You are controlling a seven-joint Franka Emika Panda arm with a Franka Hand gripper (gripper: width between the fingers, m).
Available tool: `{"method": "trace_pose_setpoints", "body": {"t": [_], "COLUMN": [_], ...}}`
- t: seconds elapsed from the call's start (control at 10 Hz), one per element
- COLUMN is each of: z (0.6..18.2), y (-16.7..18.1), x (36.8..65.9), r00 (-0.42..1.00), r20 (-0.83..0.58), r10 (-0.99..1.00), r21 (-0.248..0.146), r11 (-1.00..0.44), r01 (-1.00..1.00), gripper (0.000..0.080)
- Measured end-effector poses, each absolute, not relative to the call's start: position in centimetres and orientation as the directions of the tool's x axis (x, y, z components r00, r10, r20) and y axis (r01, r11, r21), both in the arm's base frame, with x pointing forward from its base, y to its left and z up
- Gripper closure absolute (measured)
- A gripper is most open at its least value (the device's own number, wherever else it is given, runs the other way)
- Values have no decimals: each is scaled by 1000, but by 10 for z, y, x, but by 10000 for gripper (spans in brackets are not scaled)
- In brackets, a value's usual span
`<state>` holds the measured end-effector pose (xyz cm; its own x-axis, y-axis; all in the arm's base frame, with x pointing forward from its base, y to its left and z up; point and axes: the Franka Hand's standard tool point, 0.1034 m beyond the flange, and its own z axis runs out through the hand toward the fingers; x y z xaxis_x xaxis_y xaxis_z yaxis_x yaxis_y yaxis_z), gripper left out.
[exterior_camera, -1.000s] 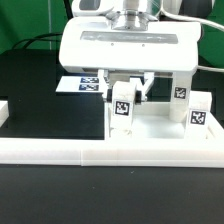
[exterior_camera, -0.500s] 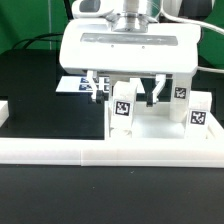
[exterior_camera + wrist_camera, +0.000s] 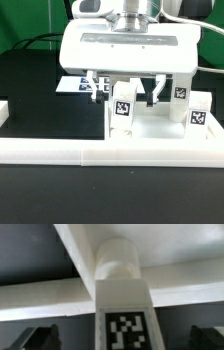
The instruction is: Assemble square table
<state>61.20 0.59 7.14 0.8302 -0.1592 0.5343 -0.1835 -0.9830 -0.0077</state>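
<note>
The square tabletop [image 3: 125, 47] lay upside down against the border rail [image 3: 110, 150], three legs already fixed in it. The leg [image 3: 122, 108] nearest the camera stood straight between my fingers [image 3: 153, 90]. My gripper [image 3: 122, 88] hung released, fingers apart, touching nothing. To finish well, I judged I should lift straight off, not brushing that leg.
</note>
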Motion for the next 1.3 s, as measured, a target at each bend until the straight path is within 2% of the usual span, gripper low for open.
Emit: {"method": "trace_pose_setpoints", "body": {"t": [0.3, 0.4, 0.6, 0.7, 0.9, 1.3], "z": [99, 103, 101, 101, 100, 92], "y": [-1, -6, -6, -6, 6, 11], "x": [621, 626, 627, 631, 629, 629], "r00": [891, 892, 933, 928, 939, 938], "r20": [398, 391, 238, 248, 137, 146], "r10": [-218, -229, -271, -280, -316, -315], "r21": [-68, -76, -114, -114, -135, -129], "r11": [-976, -973, -961, -959, -945, -946], "r01": [-208, -216, -251, -259, -299, -298], "gripper": [151, 151, 151, 151, 151, 151]}}
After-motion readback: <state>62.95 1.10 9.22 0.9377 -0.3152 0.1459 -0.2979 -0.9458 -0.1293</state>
